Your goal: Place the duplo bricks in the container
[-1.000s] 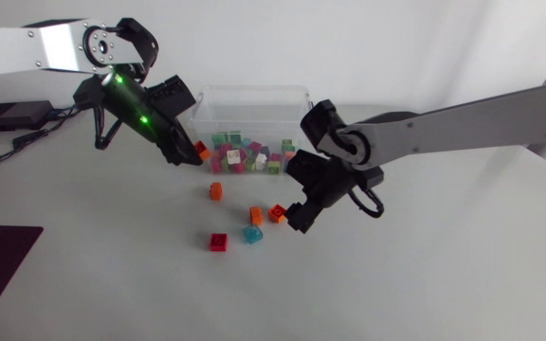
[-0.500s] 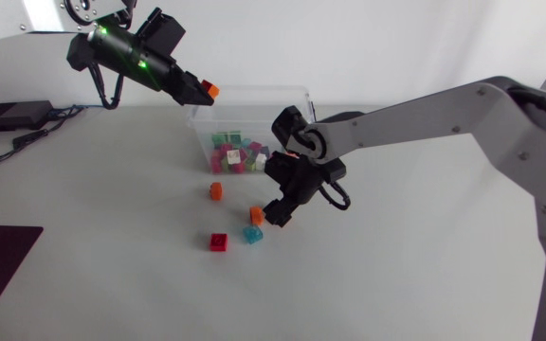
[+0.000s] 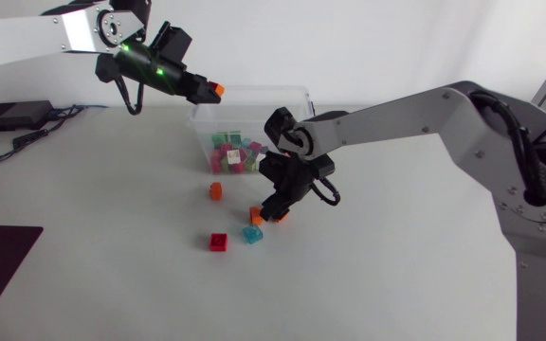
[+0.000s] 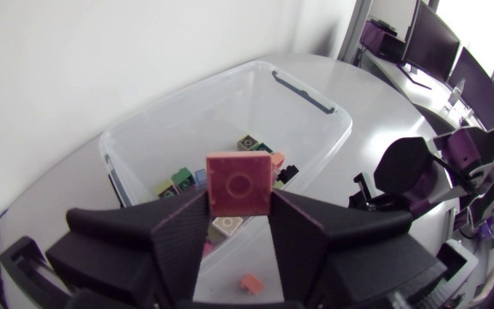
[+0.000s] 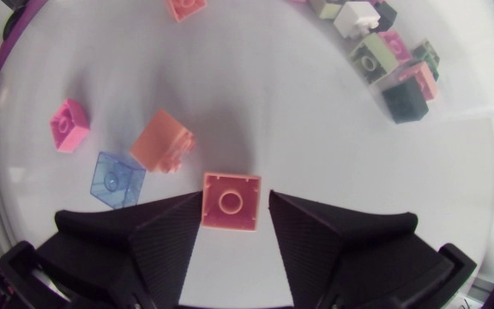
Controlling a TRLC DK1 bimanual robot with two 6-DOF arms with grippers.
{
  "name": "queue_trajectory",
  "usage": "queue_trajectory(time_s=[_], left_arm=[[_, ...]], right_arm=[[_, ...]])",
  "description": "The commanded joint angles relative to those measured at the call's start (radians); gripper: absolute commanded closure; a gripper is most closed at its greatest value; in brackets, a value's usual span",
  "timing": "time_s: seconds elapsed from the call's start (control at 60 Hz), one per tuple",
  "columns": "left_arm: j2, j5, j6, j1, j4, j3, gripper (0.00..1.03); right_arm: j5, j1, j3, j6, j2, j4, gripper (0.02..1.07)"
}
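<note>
- My left hand is clamped on the held brick, an orange one pinched from both sides, up in the air and off the worktop.
- From above, that brick sits at the left end of the container, about level with its rim. The left wrist view looks past it into the open tub, where many bricks already lie.
- So on the left I judge the step to be the drop-off. The brick is lifted and carried, but not yet released.
- Next move on the left: I would make sure the brick is past the rim and fully over the opening, then open the hand. I cannot tell from here whether it would clear the near wall.
- My right hand is down at the worktop, straddling the orange-red brick, which lies flat with its hollow underside up. I cannot tell whether this hand has closed on it.
- On the right the step is the pick-up. It calls for a firm squeeze on two opposite faces, a straight lift, then a short carry to the container, which is near.
- An orange brick and a blue brick lie just beside that grasp, so I would lift cleanly to avoid nudging them.
- A red brick and another loose orange one also wait on the worktop, so several rounds remain.
</note>
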Motion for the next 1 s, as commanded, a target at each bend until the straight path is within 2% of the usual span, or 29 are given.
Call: queue_trajectory(time_s=[0.0,0.117,0.483,0.583,0.617,0.65,0.8,0.983], left_arm=[[0.045,0.010,-0.018,-0.008,0.013,0.028,0.62],[0.068,0.009,-0.036,-0.008,0.051,0.026,0.61],[0.096,-0.007,-0.117,0.003,0.160,0.026,0.57],[0.080,-0.067,-0.150,0.000,0.230,-0.005,0.34],[0.063,-0.074,-0.168,0.000,0.272,-0.028,0.15],[0.040,-0.074,-0.177,0.000,0.306,-0.046,0.05],[-0.059,-0.082,-0.173,-0.003,0.319,-0.095,0.05],[-0.276,-0.082,0.059,-0.006,0.261,-0.328,0.05]], right_arm=[[0.007,0.015,0.010,0.016,0.037,-0.019,0.70],[0.005,0.018,-0.032,0.016,-0.004,-0.008,0.73],[-0.003,-0.040,-0.096,0.018,-0.238,-0.010,0.73],[-0.009,-0.045,-0.090,0.018,-0.296,-0.023,0.73],[-0.009,-0.046,-0.087,0.018,-0.317,-0.025,0.73],[-0.009,-0.051,-0.081,0.019,-0.340,-0.025,0.73],[-0.012,-0.068,-0.040,0.038,-0.388,-0.010,0.73],[-0.023,-0.085,0.023,0.072,-0.390,0.047,0.73]])
